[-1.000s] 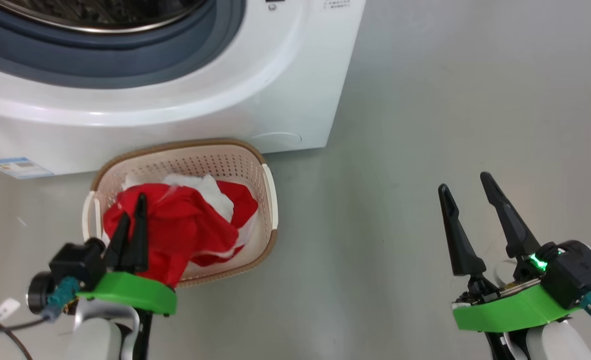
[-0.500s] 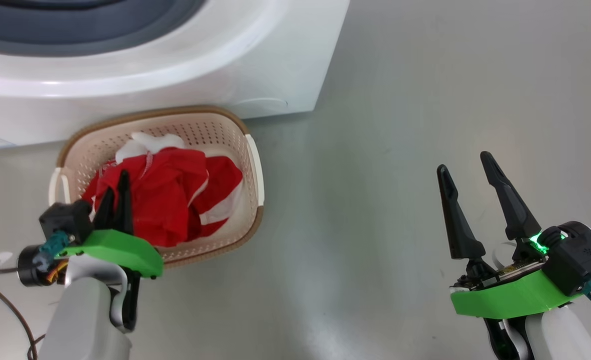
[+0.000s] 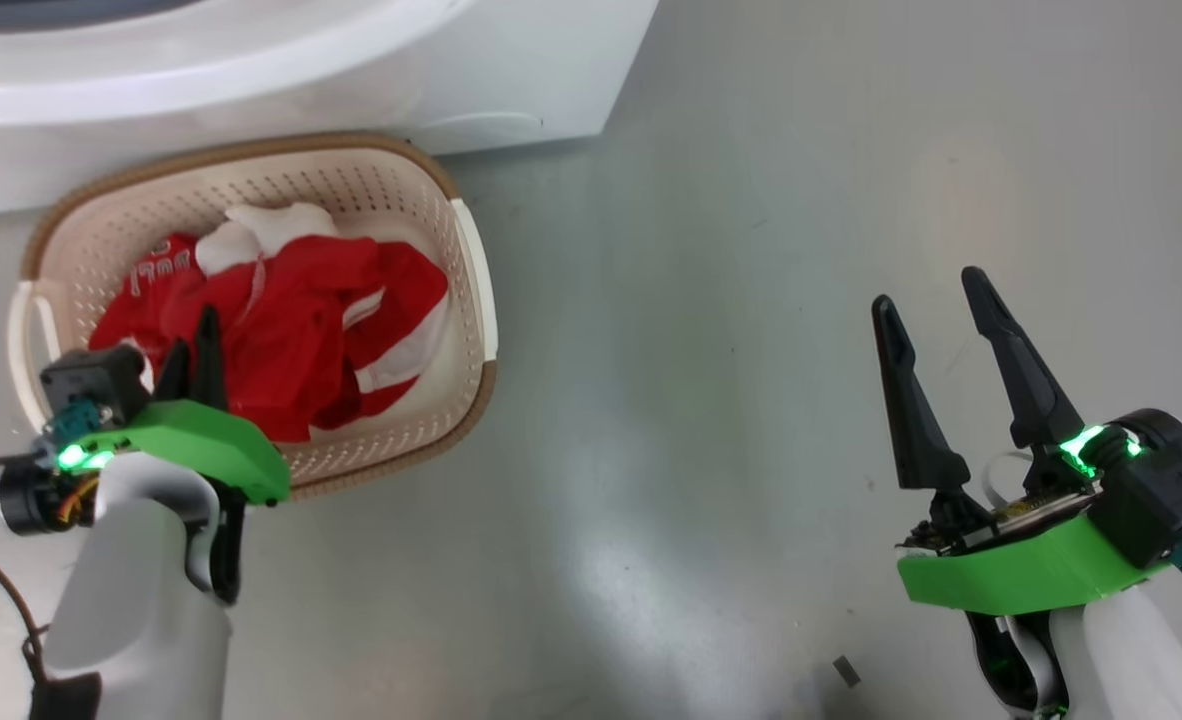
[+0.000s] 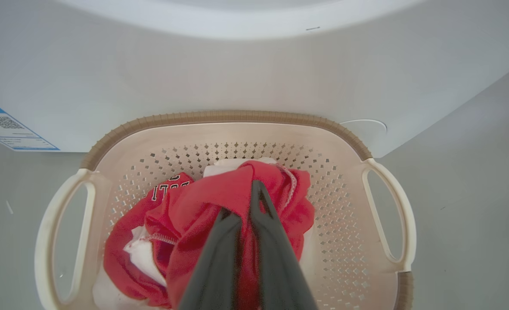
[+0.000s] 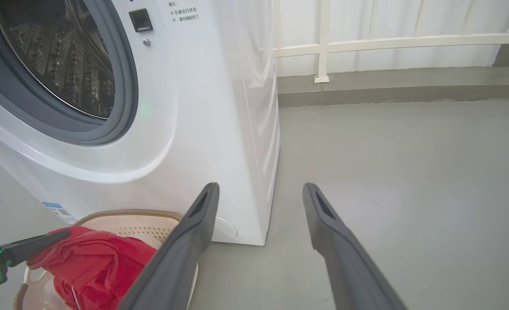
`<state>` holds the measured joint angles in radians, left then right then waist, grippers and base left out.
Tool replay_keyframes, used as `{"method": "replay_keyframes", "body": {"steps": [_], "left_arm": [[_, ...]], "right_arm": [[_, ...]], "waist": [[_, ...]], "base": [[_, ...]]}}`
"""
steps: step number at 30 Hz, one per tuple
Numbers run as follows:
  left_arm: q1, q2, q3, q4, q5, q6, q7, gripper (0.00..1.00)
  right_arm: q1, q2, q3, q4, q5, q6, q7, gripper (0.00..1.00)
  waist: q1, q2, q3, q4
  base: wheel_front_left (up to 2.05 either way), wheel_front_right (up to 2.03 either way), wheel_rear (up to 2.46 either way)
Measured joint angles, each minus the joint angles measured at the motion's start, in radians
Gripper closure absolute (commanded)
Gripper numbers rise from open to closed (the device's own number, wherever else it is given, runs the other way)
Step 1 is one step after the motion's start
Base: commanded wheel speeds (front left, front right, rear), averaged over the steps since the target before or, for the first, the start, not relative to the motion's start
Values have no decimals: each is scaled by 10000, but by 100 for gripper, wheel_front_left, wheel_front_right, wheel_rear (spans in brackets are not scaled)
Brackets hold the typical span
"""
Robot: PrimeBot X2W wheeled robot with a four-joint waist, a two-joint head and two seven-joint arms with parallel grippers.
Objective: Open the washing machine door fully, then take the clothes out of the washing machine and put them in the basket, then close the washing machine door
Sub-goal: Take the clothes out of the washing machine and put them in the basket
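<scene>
Nearest, at the lower left of the head view, the left gripper (image 3: 194, 330) is seen over the near part of the basket (image 3: 251, 150), its jaws clenched on a fold of the clothes (image 3: 301, 330). In the left wrist view the red cloth is behind both dark fingers (image 4: 276, 258) and pinched between them near the tips. In the right wrist view the held cloth is shown raised above the basket's rim. At the lower right the right gripper (image 3: 926, 287) is held over bare floor (image 3: 701, 300), well apart from the basket, its jaws released and spread wide with nothing between them.

The clothes are found in the basket: a red heap with white bands, white cloth at its far side. The basket is set on the floor, its far rim just beside the foot of the washer (image 3: 301, 70); whether they touch cannot be told. A blue label (image 4: 9, 127) is seen low on the washer's front, left of the basket.

Farther off, in the right wrist view, the washer's mouth is seen uncovered — a grey seal (image 5: 125, 86) ringing the steel drum (image 5: 60, 56). Behind the washer a white railing (image 5: 366, 43) is seen above a low kerb.
</scene>
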<state>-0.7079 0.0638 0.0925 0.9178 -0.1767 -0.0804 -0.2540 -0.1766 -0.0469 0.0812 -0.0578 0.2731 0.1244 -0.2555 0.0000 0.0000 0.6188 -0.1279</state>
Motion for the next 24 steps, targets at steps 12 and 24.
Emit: {"method": "replay_keyframes", "body": {"steps": [12, 24], "left_arm": [[-915, 188, 155, 1745, 100, 2, 0, 100], [-1341, 198, 127, 1845, 282, 21, 2, 0]], "right_arm": [[-359, -2, 228, -31, 73, 0, 0, 0], [-365, -4, 267, 61, 75, 0, 0, 0]], "waist": [[0, 0, 850, -175], [0, 0, 843, -200]], "base": [[0, 0, 0], [0, 0, 0]]}}
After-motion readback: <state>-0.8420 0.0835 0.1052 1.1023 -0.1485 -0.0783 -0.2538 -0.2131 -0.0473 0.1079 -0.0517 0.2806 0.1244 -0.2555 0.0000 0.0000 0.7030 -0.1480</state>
